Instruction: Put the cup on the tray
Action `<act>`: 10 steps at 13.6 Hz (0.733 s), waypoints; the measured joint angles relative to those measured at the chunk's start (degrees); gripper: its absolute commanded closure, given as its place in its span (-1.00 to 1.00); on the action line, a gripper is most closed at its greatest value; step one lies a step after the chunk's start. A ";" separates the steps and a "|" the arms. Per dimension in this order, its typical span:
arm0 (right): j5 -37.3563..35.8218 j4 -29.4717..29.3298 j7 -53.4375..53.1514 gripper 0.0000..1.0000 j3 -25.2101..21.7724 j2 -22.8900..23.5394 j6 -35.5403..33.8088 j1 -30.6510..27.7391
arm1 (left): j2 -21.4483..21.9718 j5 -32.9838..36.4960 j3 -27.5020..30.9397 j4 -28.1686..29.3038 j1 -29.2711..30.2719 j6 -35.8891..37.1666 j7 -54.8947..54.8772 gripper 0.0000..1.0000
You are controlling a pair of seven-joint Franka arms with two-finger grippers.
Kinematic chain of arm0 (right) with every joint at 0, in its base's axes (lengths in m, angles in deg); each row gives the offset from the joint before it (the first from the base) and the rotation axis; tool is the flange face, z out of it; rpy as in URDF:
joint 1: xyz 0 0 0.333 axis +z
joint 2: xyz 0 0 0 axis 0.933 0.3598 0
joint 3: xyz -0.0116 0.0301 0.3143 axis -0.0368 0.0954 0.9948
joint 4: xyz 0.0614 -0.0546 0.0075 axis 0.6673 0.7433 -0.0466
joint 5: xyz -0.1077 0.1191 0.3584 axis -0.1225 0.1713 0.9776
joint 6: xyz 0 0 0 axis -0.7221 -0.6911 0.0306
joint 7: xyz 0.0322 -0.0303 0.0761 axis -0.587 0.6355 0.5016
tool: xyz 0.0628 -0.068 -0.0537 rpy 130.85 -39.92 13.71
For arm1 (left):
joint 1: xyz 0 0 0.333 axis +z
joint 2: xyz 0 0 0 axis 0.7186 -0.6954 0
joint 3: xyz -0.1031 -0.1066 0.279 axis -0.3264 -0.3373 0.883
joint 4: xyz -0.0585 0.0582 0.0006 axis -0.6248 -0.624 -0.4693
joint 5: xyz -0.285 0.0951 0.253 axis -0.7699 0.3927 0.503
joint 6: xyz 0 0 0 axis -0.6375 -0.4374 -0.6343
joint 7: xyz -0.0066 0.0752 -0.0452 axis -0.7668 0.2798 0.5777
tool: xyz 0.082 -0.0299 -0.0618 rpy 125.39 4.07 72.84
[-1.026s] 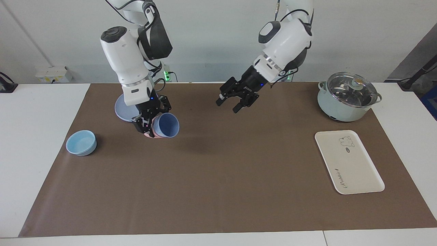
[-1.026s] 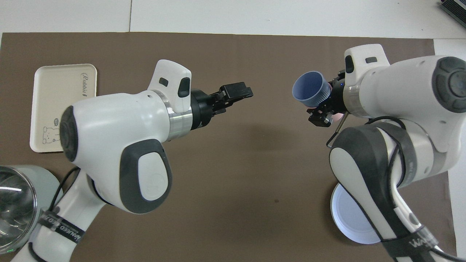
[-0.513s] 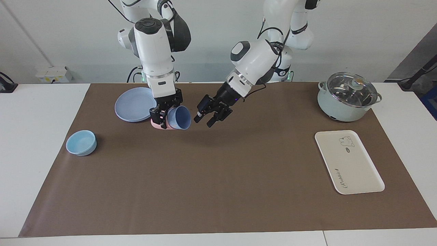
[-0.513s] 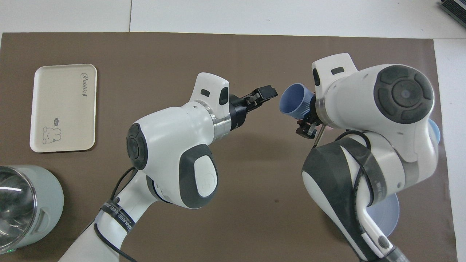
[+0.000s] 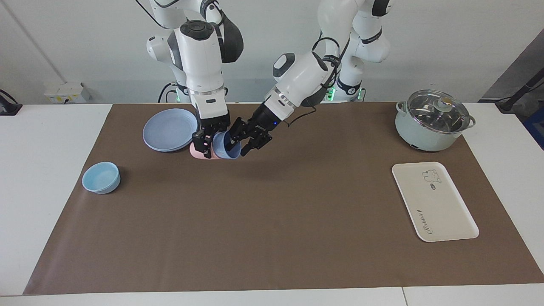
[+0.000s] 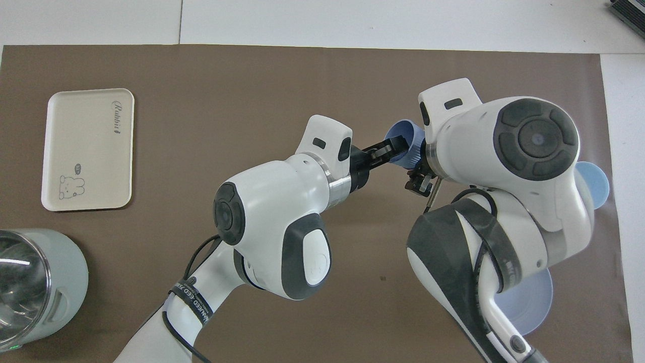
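The periwinkle cup (image 5: 224, 148) lies tilted on its side in the air, high over the mat beside the blue plate, with its mouth toward the left arm. It also shows in the overhead view (image 6: 403, 137). My right gripper (image 5: 207, 143) is shut on it. A pink cup (image 5: 195, 151) shows at its base end, against the gripper. My left gripper (image 5: 244, 138) is open at the cup's mouth, with one finger (image 6: 388, 148) over the rim. The cream tray (image 5: 442, 212) lies flat at the left arm's end of the table, with nothing on it (image 6: 85, 151).
A round blue plate (image 5: 168, 129) lies close to the right arm's base. A light-blue bowl (image 5: 101, 177) sits at the right arm's end of the mat. A lidded pale-green pot (image 5: 433, 121) stands near the left arm's base, nearer to the robots than the tray.
My right gripper carried the cup toward the middle. My left gripper swung across to it, and its fingers now reach the cup's mouth.
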State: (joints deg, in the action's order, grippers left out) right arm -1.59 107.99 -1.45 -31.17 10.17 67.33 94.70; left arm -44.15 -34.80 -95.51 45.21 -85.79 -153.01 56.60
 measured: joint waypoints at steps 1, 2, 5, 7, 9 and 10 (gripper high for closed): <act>-0.01 0.00 0.00 1.00 0.00 0.00 -0.01 0.07 | 0.00 0.00 0.06 -0.04 -0.06 0.00 0.00 0.74; -0.01 0.00 0.00 1.00 0.00 0.00 -0.01 0.09 | -0.01 0.00 0.18 -0.11 -0.06 0.00 -0.01 0.90; -0.39 -0.12 -0.14 1.00 -0.23 0.08 -0.02 0.06 | 0.01 0.32 0.51 -0.45 -0.04 0.14 -0.12 1.00; -0.42 -0.15 -0.22 1.00 -0.23 0.08 0.01 0.06 | 0.01 1.63 0.66 -0.77 0.01 0.84 -0.13 1.00; -0.42 -0.25 -0.31 1.00 -0.22 0.09 0.19 0.08 | -0.03 2.48 0.93 -1.71 0.55 3.19 -0.13 1.00; -0.41 -0.40 -0.41 1.00 -0.21 0.12 0.57 0.09 | -0.09 2.69 1.04 -2.55 1.18 4.81 -0.13 1.00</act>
State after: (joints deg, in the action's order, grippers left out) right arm -2.00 107.59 -1.86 -31.38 10.29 67.90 94.79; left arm -44.24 -32.10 -94.46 42.66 -84.61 -148.20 56.47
